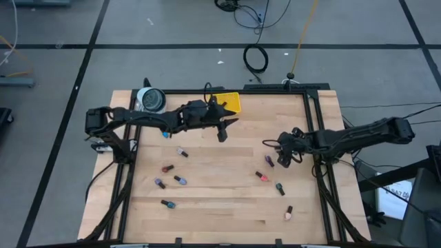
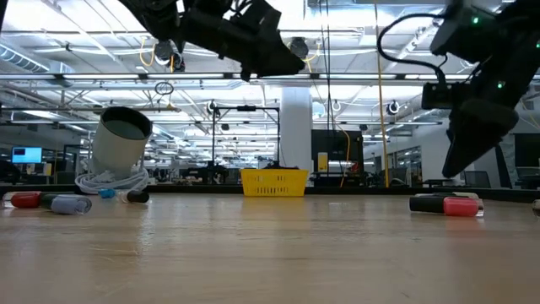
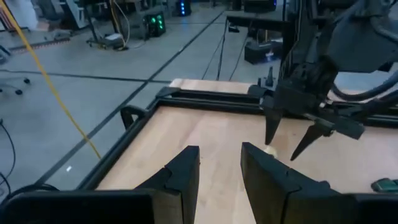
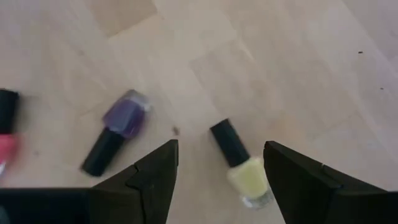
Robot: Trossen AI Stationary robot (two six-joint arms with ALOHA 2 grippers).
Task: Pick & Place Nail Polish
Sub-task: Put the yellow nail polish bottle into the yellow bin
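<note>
The right gripper [image 4: 217, 180] hovered, jaws released, over a yellow nail polish bottle [image 4: 242, 167] on the tabletop [image 1: 220, 172]; small, light, glassy-slick, best pinched across its body.

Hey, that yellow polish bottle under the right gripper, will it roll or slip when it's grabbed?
The yellow bottle lies on its side on bare wood, so a nudge would likely roll it. It looks small and glossy, so probably light and a bit slippery. The right gripper stands open over it, which should allow a squeeze before it escapes.
</note>
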